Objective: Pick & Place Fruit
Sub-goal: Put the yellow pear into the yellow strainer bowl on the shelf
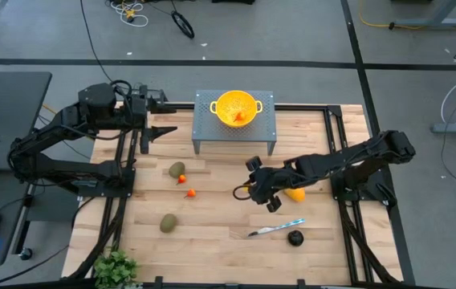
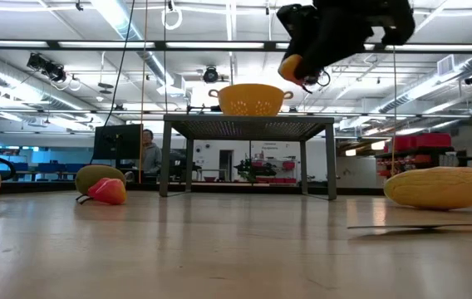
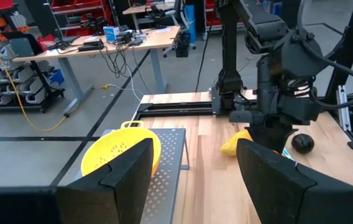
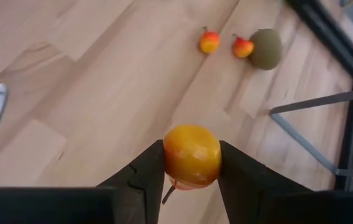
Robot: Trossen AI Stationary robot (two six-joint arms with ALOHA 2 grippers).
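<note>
With the right gripper (image 4: 192, 165) clamped on a small orange fruit (image 4: 192, 155) above the table, carry it level to the bowl (image 1: 238, 107) (left gripper (image 3: 192, 171) waits open beside it) and release low.

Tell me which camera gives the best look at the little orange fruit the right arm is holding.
The right wrist view: the orange fruit fills the gap between the right gripper fingers, unobstructed. The low view shows it partly hidden, lifted well above the table. The high view shows only a sliver; the left wrist view doesn't clearly show it.
</note>
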